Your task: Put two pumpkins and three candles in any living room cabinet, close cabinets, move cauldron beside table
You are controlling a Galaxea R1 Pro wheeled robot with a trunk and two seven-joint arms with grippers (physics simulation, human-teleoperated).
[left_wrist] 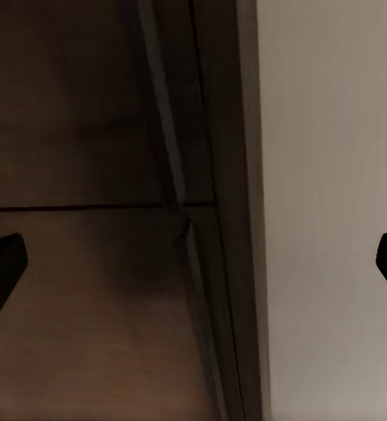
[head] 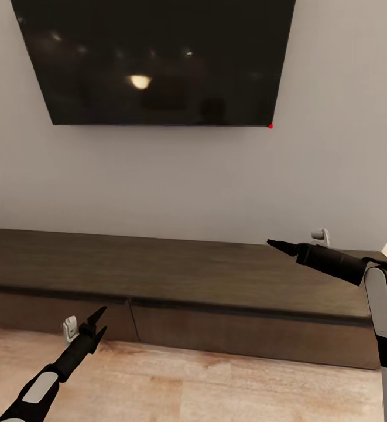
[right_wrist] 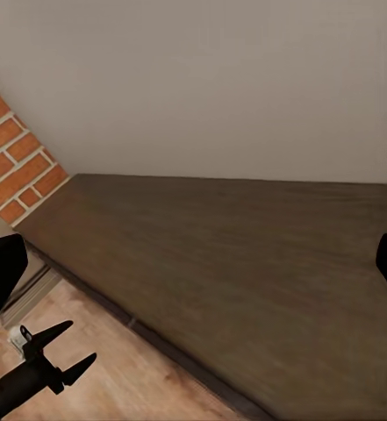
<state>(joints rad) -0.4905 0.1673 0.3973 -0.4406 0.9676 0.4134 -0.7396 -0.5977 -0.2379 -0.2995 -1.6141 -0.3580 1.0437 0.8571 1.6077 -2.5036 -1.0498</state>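
1. Opening a drawer appears to be the step in hand: the left gripper (head: 99, 326), fingers parted and empty, should catch the front's top edge squarely.
2. Right gripper (head: 275, 244) hovers above the top; its spread cannot be told.
3. Cabinet (head: 175, 275): long, low, dark-brown, handleless fronts shut, against the wall.

Both hands (head: 99, 325) (head: 277, 244) parted (empty)

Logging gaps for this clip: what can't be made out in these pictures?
- Cabinet interior: head view, hidden behind its closed drawer fronts.
- Cabinet's ends: head view, cut off by the frame edges and the right arm.
- Right pincer opening: head view shows one point; in the right wrist view, the tips sit at opposite edges, mostly cropped.
- Screen top: head view, cut by the upper edge.
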